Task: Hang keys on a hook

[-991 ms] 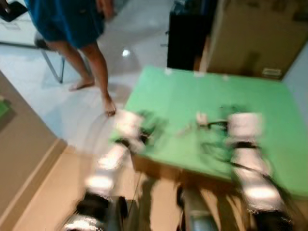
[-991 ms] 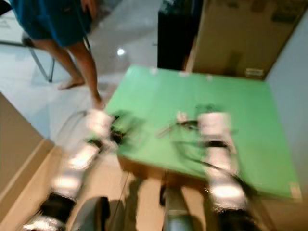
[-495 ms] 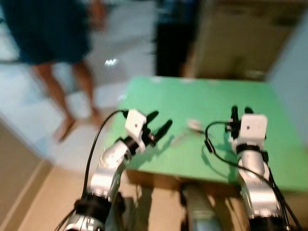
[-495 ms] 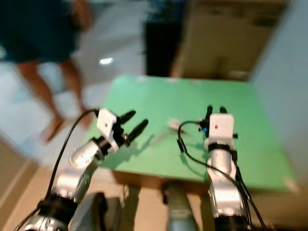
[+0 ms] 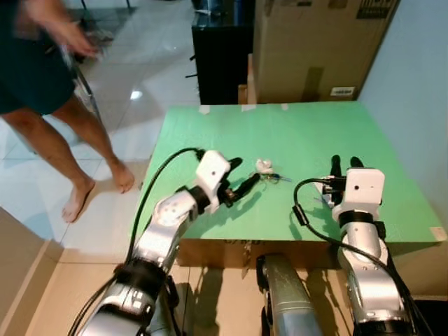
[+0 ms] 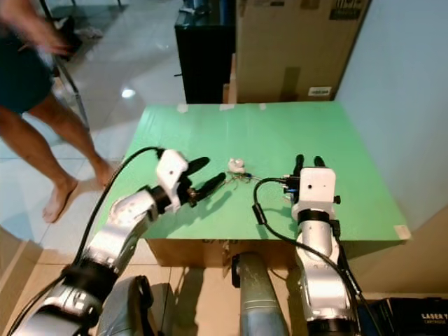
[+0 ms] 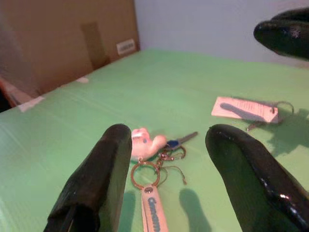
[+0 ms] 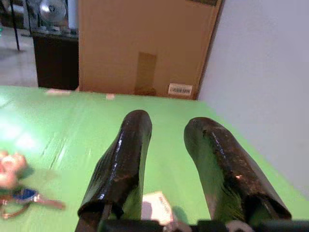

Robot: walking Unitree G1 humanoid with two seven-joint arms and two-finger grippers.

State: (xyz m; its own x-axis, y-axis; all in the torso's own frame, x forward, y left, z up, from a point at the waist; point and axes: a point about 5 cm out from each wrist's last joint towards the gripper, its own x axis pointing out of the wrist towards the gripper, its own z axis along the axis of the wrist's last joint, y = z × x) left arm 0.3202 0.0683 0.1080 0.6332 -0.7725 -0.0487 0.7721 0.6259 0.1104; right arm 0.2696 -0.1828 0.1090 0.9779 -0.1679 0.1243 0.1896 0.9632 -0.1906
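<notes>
Left gripper (image 5: 241,176): note fingers spread wide, empty, low over the green table (image 5: 210,126), tips aimed at the keys (image 5: 266,168). Note right gripper (image 5: 344,162) with a narrow gap between its fingers, also empty, hovering over the table's right part beside a white tag (image 8: 157,205).

Locating the work piece:
- Find the keys near the middle of the table, just ahead of the left fingertips and not yet touched.
- Identify by pink charm (image 7: 144,143), blue-headed key (image 7: 176,141), linked rings and a lettered strap (image 7: 152,212).

Performing the pickup (judgement):
- Advance the left gripper until one finger stands on each side of the bunch.
- Aim for the charm or the ring cluster, not the flat strap, which will likely slip on the smooth surface.
- Lower almost to the table before closing; expect thin metal to slide away otherwise.
- Leave one ring hanging free for the hook.
- Mind the person (image 5: 42,105) standing at the robot's left.

Containers:
- Cardboard box (image 5: 315,49) behind the table: closed, contents hidden.
</notes>
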